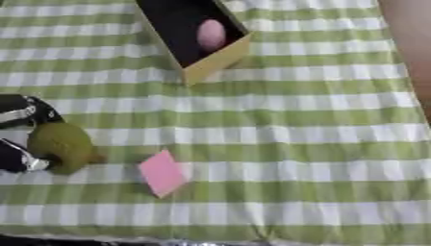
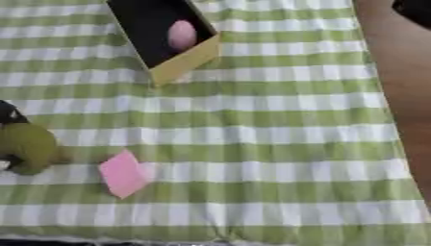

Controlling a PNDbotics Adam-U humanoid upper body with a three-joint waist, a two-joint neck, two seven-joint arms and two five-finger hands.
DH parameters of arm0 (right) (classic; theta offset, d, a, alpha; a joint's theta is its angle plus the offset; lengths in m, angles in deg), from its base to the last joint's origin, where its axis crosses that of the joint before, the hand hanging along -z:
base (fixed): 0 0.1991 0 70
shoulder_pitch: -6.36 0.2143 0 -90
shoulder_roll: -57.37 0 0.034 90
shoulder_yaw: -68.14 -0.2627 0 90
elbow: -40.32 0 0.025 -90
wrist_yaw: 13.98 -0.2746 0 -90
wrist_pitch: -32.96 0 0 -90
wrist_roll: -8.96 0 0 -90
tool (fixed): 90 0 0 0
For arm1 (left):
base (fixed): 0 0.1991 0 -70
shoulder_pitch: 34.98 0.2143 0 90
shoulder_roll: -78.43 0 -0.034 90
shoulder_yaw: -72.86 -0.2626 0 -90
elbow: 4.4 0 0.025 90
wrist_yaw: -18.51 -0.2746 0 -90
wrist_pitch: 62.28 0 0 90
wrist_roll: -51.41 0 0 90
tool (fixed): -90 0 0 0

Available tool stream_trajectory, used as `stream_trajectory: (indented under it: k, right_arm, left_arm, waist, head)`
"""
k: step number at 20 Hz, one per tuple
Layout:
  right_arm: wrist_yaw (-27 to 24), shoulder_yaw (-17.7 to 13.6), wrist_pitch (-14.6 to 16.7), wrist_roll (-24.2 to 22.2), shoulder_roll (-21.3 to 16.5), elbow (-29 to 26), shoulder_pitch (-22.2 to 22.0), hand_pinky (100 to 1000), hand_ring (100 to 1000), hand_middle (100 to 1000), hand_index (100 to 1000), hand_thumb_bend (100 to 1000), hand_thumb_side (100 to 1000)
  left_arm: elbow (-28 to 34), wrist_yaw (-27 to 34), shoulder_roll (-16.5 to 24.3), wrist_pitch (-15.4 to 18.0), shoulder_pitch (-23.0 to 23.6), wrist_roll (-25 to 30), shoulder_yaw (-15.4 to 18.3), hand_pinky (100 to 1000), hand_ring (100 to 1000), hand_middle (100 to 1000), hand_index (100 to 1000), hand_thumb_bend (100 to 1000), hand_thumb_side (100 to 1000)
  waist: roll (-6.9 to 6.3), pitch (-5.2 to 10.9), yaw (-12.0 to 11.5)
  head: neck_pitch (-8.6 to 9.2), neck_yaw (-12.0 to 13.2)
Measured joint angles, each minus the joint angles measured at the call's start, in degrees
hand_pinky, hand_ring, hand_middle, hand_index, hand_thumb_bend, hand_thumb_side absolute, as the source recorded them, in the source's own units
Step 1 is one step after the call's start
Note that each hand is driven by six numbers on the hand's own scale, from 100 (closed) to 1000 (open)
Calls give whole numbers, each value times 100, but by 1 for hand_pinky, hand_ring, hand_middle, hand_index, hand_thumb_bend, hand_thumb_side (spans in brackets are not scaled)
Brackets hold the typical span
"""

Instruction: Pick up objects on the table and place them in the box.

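- Sitting near the left edge of the tablecloth, an olive-green rounded object (image 1: 60,145) with a matte, slightly lumpy look is held by the left hand (image 1: 21,139); what it is cannot be made out beyond colour and shape.
- Black and silver fingers curl against the green object from above and below on its left side, so the hand is closed around it; most of the hand is cut off by the view's left edge, and in the right eye view only slivers of it show.
- Just right of the green object, apart from it, a pink cube-like block (image 1: 162,173) lies tilted on the cloth, one corner pointing toward the near edge.
- Toward the far edge, left of centre, an open box (image 1: 217,60) with tan cardboard walls and a dark inside stands askew; its far end is cut off by the top of the view.
- Inside the box a smooth pink egg-shaped object (image 1: 210,34) lies against the dark bottom near the right wall.
- Green-and-white checked cloth (image 1: 295,144) covers the table; a bare brown strip (image 2: 404,72) shows along its right edge.
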State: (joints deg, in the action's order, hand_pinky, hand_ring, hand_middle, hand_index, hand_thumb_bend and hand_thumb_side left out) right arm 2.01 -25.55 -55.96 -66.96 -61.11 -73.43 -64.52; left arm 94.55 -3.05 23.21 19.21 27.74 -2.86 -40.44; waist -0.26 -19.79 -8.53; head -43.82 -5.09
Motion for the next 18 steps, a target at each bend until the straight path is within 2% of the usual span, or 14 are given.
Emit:
stream_trajectory:
  k: [5, 10, 13, 18]
  right_arm:
    - [-15, -17, -18, 18, 0, 0, -10, 891, 822, 745, 867, 100, 468]
    - [-20, -21, -25, 45, 0, 0, -52, 891, 821, 745, 867, 100, 466]
    - [-20, -32, -29, 54, 0, 0, -66, 891, 821, 745, 867, 100, 468]
    - [-21, -44, -34, 59, 0, 0, -82, 891, 821, 744, 866, 100, 455]
  left_arm:
    - [634, 1, 3, -77, -57, -200, 354, 709, 650, 591, 675, 100, 223]
    - [1128, -318, 6, -111, -608, -368, 754, 717, 650, 589, 670, 100, 213]
    - [1067, -527, -103, -108, -1168, -420, 818, 719, 649, 589, 671, 100, 221]
    - [519, -913, -591, -48, -2034, -477, 774, 721, 648, 588, 670, 100, 225]
  waist:
    - [0, 0, -60]
    - [0, 0, -101]
    - [-23, 0, -115]
    - [-33, 2, -88]
  head:
    - [0, -8]
    - [0, -39]
    - [0, -74]
    - [-1, -110]
